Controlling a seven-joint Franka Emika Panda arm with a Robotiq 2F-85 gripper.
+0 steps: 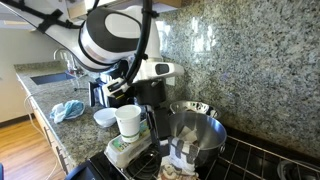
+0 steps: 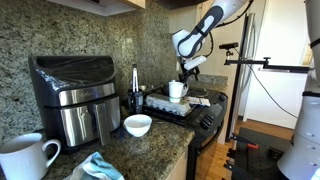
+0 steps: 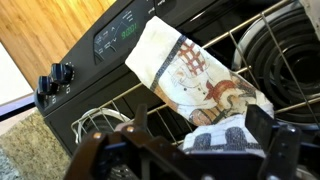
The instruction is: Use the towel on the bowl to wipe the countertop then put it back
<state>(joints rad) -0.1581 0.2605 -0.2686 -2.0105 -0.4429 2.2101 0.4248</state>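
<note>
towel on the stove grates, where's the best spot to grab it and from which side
Probably the bunched, raised fold at the dark-printed end of the towel, taken from straight above. The rest lies flat across the grates, leaving little to pinch.

A black and steel air fryer (image 2: 70, 95) stands at the back edge of the worktop (image 2: 160, 142), against the stone wall. A white mug (image 2: 30, 158) sits near a crumpled light blue cloth (image 2: 100, 167). A small white bowl (image 2: 138, 124) rests between the fryer and the black stove (image 2: 205, 120). A white cup (image 2: 177, 89) stands on an egg carton on the stove. A sink (image 1: 45, 78) with a faucet (image 1: 70, 62) lies at the worktop's far end. The wrist view shows the stove's knobs (image 3: 55, 78), a green display (image 3: 120, 35) and wooden floor (image 3: 50, 25).
</note>
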